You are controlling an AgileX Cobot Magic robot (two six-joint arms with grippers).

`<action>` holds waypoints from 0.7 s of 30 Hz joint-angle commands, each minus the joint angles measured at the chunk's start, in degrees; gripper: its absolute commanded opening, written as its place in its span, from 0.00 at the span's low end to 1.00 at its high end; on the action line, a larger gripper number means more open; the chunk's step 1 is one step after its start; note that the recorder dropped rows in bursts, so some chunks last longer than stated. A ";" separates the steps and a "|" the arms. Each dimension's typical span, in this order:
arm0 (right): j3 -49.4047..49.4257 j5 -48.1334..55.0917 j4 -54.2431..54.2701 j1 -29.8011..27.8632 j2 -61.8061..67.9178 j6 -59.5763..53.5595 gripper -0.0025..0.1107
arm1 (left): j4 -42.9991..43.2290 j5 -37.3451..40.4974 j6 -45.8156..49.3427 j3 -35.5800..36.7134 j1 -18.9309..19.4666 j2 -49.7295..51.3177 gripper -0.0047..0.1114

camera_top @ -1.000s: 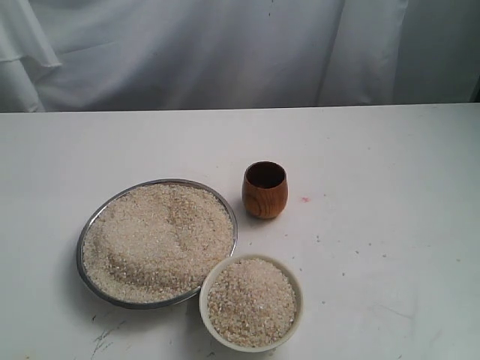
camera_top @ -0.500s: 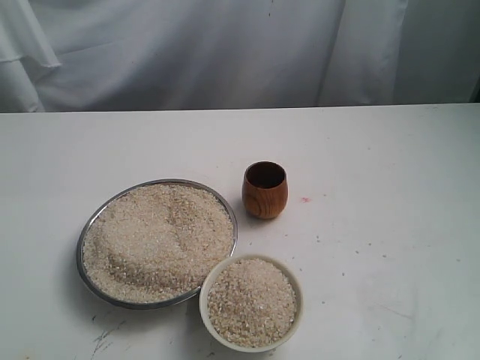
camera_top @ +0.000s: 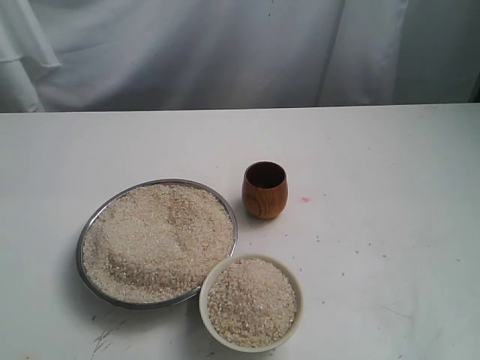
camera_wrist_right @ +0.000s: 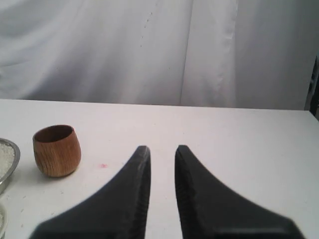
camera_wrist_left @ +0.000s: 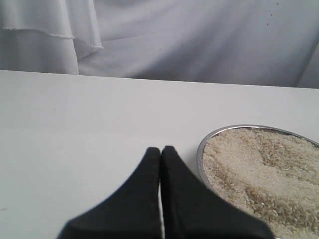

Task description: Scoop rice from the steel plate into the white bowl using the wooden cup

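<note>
Your left claw (camera_wrist_left: 160,150) was pressed shut, its two black fingers meeting tip to tip with nothing between them. It hung over the white table (camera_wrist_left: 75,124), well short of the steel plate (camera_wrist_left: 200,155). Your right claw (camera_wrist_right: 162,149) stood slightly parted, with a narrow gap between the fingers and nothing in it. It was also over the table, well apart from the wooden cup (camera_wrist_right: 57,150).

In the exterior view the cup stood upright and free, near the plate's far right edge without touching it. The rice (camera_top: 154,240) lay heaped across the plate, with a shallow hollow in the mound. The white bowl (camera_top: 204,301) sat at the plate's near right rim, seeming to touch it, and held rice almost to its brim. A white cloth (camera_top: 225,52) hung behind the table.
</note>
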 commanded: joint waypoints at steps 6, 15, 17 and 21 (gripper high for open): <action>1.51 2.69 2.54 -0.85 -1.82 -3.21 0.13 | -0.04 -0.36 -0.18 0.26 -0.09 -0.29 0.04; 1.51 8.02 5.65 -8.35 -1.82 -4.87 0.02 | -0.04 -0.36 -0.18 0.26 -0.09 -0.29 0.04; 1.51 8.55 6.35 -9.71 -1.82 -5.66 0.02 | -0.04 -0.36 -0.18 0.26 -0.09 -0.29 0.04; 1.51 8.97 8.55 -12.37 -1.82 -8.73 0.02 | -0.04 -0.36 -0.18 0.26 -0.09 -0.29 0.04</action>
